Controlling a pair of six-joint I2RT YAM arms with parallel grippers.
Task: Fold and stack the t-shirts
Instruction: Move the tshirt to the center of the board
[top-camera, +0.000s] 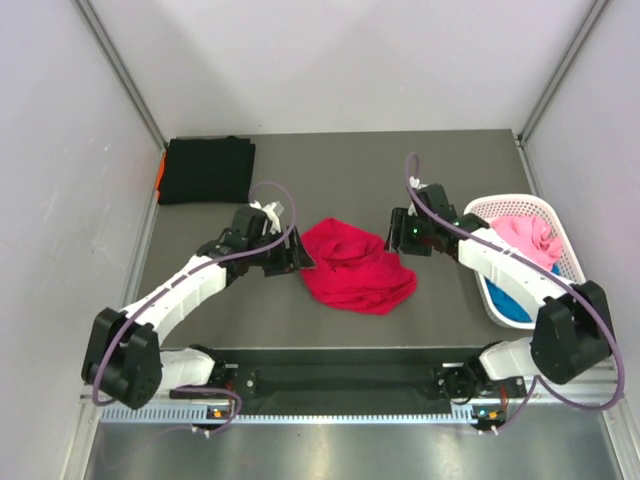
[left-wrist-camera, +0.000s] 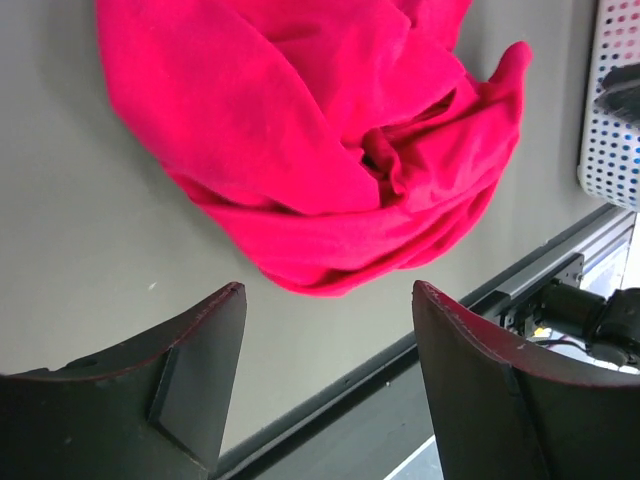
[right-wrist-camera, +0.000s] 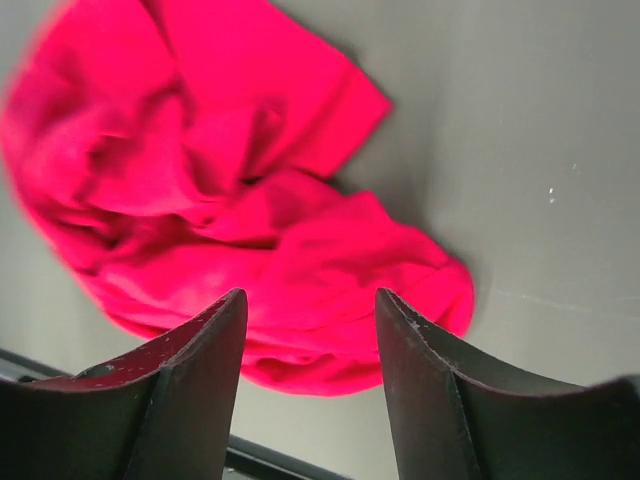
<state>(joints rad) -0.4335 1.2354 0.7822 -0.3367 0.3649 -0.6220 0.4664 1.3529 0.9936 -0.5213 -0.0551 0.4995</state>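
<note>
A bright red t-shirt (top-camera: 355, 267) lies crumpled in a heap at the middle of the table. It also fills the top of the left wrist view (left-wrist-camera: 300, 130) and most of the right wrist view (right-wrist-camera: 220, 200). My left gripper (top-camera: 300, 258) hovers at its left edge, open and empty (left-wrist-camera: 328, 290). On the shirt's right, my right gripper (top-camera: 396, 238) is open too, with nothing between its fingers (right-wrist-camera: 310, 297). A folded black t-shirt (top-camera: 207, 170) lies at the back left, over an orange one (top-camera: 160, 172). Pink (top-camera: 528, 240) and blue (top-camera: 510, 300) t-shirts sit in the basket.
The white lattice basket (top-camera: 500, 208) stands at the right edge of the table, close behind my right arm; its wall shows in the left wrist view (left-wrist-camera: 612, 110). A black rail (top-camera: 340, 378) runs along the near edge.
</note>
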